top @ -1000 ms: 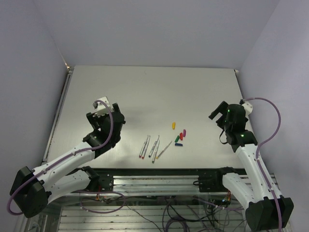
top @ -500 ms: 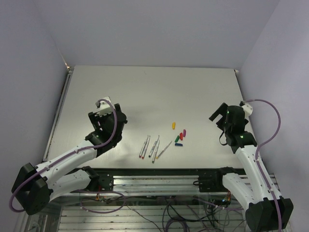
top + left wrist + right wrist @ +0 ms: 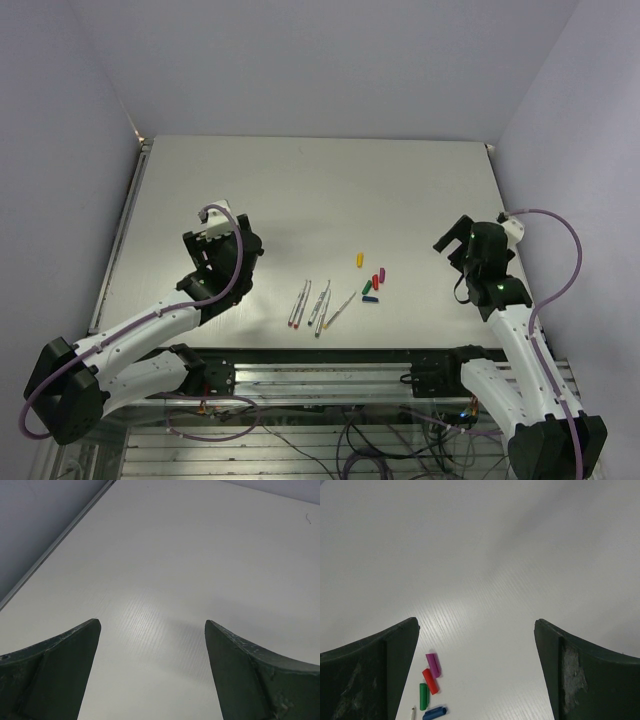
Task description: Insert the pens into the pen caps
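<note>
Several thin grey pens (image 3: 318, 303) lie side by side near the table's front edge, left of the caps. The small pen caps lie in a cluster: yellow (image 3: 359, 260), red (image 3: 383, 272), green (image 3: 366, 287), blue (image 3: 370, 297). The right wrist view shows a magenta cap (image 3: 433, 664), a red cap (image 3: 430, 681), a green cap (image 3: 423, 696), a blue cap (image 3: 435, 712) and a pen tip (image 3: 413, 712) at the lower left. My left gripper (image 3: 243, 243) (image 3: 152, 623) is open and empty, left of the pens. My right gripper (image 3: 447, 240) (image 3: 476, 621) is open and empty, right of the caps.
The white table (image 3: 320, 190) has a metal rail along its left edge (image 3: 125, 240) and grey walls behind it and at both sides. The left wrist view shows only bare table (image 3: 190, 555) and that left edge (image 3: 55, 542).
My left wrist has barely moved. My right wrist has shifted slightly to the right. Pens and caps have not moved.
</note>
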`<state>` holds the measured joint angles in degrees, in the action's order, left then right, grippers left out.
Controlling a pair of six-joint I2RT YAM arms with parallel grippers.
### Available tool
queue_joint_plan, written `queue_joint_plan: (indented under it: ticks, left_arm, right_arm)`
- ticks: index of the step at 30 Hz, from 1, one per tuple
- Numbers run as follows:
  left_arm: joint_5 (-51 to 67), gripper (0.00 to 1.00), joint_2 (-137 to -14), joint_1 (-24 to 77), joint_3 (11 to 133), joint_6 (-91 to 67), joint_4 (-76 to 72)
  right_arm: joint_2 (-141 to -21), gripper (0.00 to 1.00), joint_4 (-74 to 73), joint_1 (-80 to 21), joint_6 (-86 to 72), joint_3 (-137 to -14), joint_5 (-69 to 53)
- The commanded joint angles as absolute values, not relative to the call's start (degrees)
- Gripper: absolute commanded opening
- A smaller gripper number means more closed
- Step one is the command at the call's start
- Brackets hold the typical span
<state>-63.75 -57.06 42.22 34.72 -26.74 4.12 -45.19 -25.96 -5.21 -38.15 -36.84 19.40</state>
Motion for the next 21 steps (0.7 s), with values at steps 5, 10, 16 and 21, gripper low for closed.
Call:
queue_joint_plan:
  ticks: [5, 10, 16, 21]
  left_arm:
    - [-63.7, 0.96, -58.1, 42.4, 36.2, -26.4, 3.2]
    - [-63.0, 0.96, -58.0, 42.5, 35.7, -25.9, 1.8]
    - [-62.8, 0.96, -58.5, 42.3, 36.1, -25.7, 2.0]
    - [-61.7, 0.96, -58.1, 42.4, 35.7, -25.3, 0.9]
  right_arm:
    - [-44.9, 1.00, -23.6, -5.5, -37.9, -36.0, 21.1]
    - [-45.0, 1.00, -23.7, -5.5, -37.1, -36.1, 21.1]
    - [-43.9, 1.00, -23.6, -5.4, -36.6, -35.7, 21.7]
    - [-43.1, 1.00, -23.3, -5.5, -36.8, -35.2, 21.7]
